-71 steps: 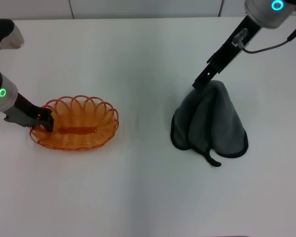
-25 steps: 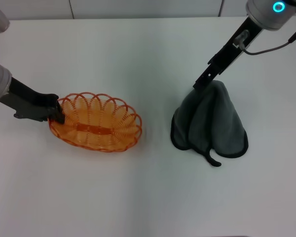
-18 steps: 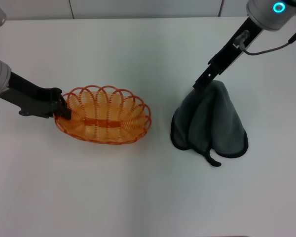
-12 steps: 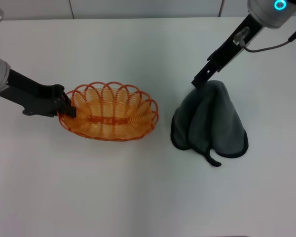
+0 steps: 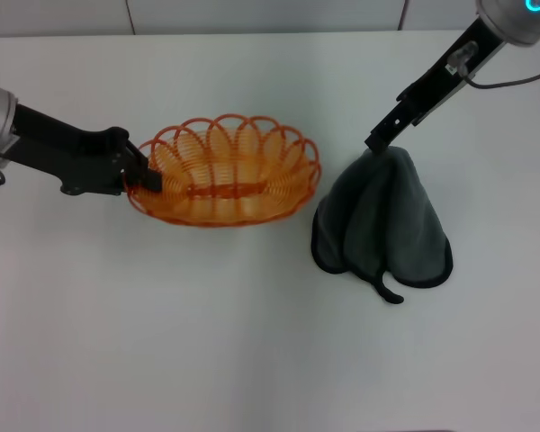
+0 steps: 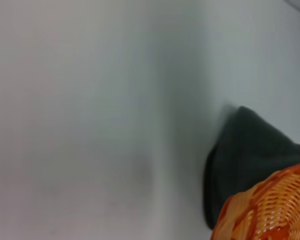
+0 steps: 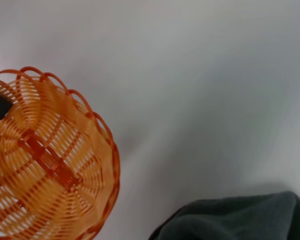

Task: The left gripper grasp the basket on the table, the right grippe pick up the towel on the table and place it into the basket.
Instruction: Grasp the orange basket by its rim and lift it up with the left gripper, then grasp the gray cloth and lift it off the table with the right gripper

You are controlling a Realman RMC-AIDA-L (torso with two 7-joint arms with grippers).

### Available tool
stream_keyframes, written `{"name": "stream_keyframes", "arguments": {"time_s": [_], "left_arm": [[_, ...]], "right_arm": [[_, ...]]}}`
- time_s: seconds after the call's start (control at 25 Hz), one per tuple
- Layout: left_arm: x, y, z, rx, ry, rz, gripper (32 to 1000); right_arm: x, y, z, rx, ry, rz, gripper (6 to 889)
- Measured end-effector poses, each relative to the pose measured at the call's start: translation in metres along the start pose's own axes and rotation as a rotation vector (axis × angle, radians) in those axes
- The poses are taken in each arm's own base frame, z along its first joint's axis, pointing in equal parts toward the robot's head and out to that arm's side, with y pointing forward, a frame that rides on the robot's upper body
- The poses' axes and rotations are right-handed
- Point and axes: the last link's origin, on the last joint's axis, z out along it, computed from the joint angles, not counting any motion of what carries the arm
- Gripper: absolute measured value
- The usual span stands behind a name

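Orange basket [image 5: 225,171] rim clamped by left tool [image 5: 147,176], right tool [image 5: 375,144] open at towel [image 5: 384,220] peak, seen overhead and from both wrists

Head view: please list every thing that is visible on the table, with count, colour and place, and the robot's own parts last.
Wire basket: one, orange, scalloped rim, left of centre above the table, empty, very near the towel.
Towel: one, dark grey, in a peaked heap right of centre, on the table.
Table: one, white, fills most of the view.
Left gripper: one, black, shut on the basket's left rim.
Right gripper: one, black, at the peak of the towel; its arm rises to the upper right corner.
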Motion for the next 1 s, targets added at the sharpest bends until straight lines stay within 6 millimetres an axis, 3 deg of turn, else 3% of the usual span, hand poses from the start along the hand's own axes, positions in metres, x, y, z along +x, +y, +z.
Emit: {"name": "stream_keyframes", "arguments": {"time_s": [0.76,1.0], "left_arm": [[0.001,0.017,-0.003,-0.086,-0.025,0.004,112],[0.003,0.019,-0.002,-0.08,-0.022,0.012,112]], "right_arm": [[0.005,-0.006,0.005,0.018,0.009,0.015,851],[0.014,-0.01,0.023,0.034,0.04,0.021,851]]}}
